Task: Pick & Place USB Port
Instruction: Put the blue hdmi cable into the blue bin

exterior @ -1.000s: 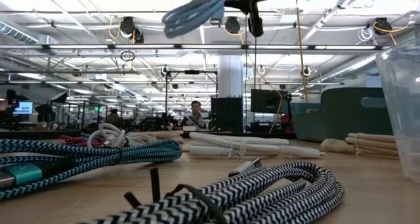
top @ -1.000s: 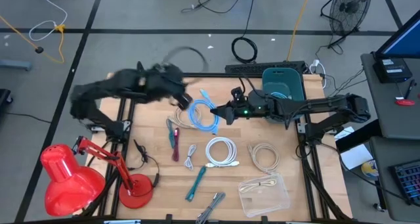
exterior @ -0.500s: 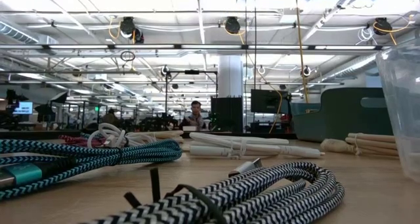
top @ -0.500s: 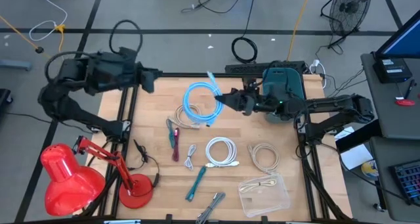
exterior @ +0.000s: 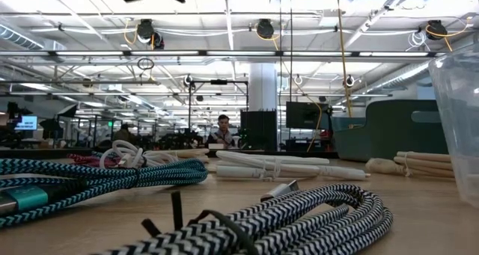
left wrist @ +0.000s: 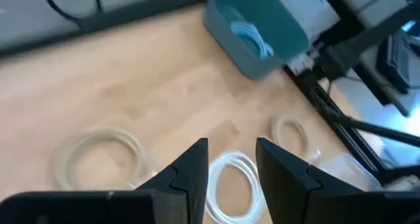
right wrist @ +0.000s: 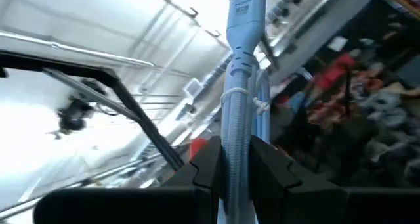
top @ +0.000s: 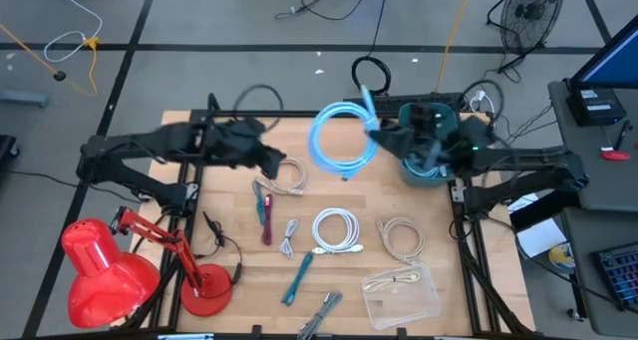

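A light-blue coiled USB cable [top: 342, 141] hangs in the air over the table's far middle, with my right gripper [top: 372, 131] shut on it just left of the teal bin [top: 431, 139]. In the right wrist view its connector [right wrist: 246, 7] sticks out past my right gripper [right wrist: 235, 163]. The bin holds another light-blue cable [left wrist: 252, 37]. My left gripper [top: 274, 164] is open over the table's left half, above a beige coil [top: 291, 176]; in the left wrist view nothing lies between its fingers [left wrist: 230, 175]. My right gripper pinches the cable's tied bundle of strands [right wrist: 236, 125] between its two fingers, a little behind the connector. The fingers lie along the strands and slant upward, coming from the table's right side. The coil is lifted clear of the table and spreads out toward the left of the fingers.
On the wooden table lie a white coil [top: 336, 230], a second beige coil [top: 402, 238], a pink cable [top: 264, 206], a teal cable [top: 297, 278], a black-and-white cable [top: 319, 317] and a clear plastic box [top: 404, 292]. A red desk lamp [top: 110, 270] stands at the near left corner.
My right gripper has risen and gone toward the table's far right, toward the teal bin, tipping its fingers upward; the blue coil has gone up with it, well clear of the table. My left gripper drew back toward the left edge, then came out again lower, over the beige coil.
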Robot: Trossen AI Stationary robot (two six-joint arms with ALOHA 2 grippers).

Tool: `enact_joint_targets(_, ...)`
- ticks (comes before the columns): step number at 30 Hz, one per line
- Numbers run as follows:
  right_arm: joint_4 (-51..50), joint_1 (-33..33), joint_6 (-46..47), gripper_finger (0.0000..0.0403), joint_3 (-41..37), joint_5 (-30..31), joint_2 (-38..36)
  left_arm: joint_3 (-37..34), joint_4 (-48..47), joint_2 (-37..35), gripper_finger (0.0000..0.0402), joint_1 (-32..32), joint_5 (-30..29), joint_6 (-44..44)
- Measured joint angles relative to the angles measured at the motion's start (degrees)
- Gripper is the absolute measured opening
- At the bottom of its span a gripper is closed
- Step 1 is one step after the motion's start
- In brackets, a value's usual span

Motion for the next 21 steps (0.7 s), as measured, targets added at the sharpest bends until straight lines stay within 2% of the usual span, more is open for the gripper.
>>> enact_joint_targets(3, -12.25, 0.07, -3.28, 0.0047, 0.00, 4.43, -5.46, -5.10, 6.92, -0.14, 0.0129, 0.04, 3.23, -1.28)
enact_joint_targets(6, -26.02, 0.07, -4.68, 0.0047, 0.00, 12.98, -11.41, -8.03, 9.67, -0.10, 0.0129, 0.04, 4.66, -1.96)
enact_joint_targets(12, -46.24, 0.02, -1.89, 0.0047, 0.02, 27.04, -20.88, -8.60, 10.14, -0.16, 0.0129, 0.04, 4.06, -1.40)
enact_joint_targets(17, -67.02, -0.12, 5.50, 0.0047, 0.02, 34.95, -24.14, -8.61, 10.38, -0.16, 0.0129, 0.14, 2.47, -0.97)
enact_joint_targets(21, -80.46, -0.63, 10.46, 0.0047, 0.00, 37.47, -23.28, -8.61, 10.43, -0.16, 0.0129, 0.42, 2.37, -0.44)
